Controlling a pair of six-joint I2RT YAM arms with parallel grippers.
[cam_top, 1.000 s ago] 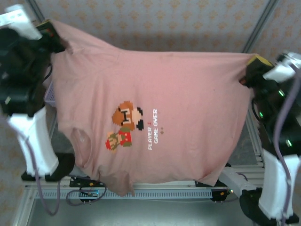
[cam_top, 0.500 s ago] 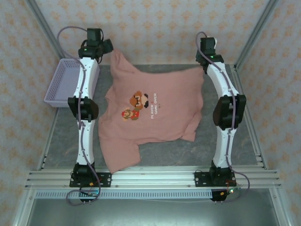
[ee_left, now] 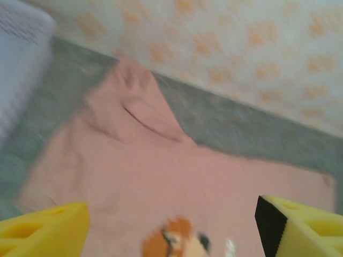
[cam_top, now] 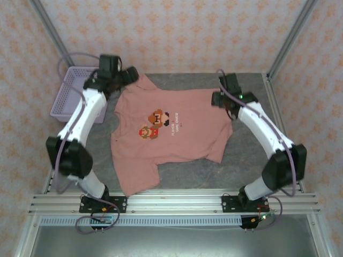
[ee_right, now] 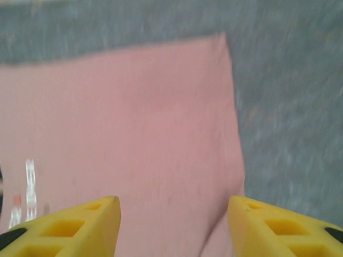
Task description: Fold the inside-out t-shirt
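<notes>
One pink t-shirt (cam_top: 171, 134), print up, lies flat on the worktop (cam_top: 252, 160) now, one purple basket (cam_top: 65, 99) near it. A second ago I held it up; both my jaws gape open, empty.

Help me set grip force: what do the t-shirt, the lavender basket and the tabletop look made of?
T-shirt: soft matte cloth, probably cotton knit; it lies limp and wrinkled, draping flat on the surface. Basket: likely moulded plastic, lavender; its walls show regular slots. Tabletop: grey, matte, mottled, perhaps a felt or rubber mat; hard to tell.
</notes>
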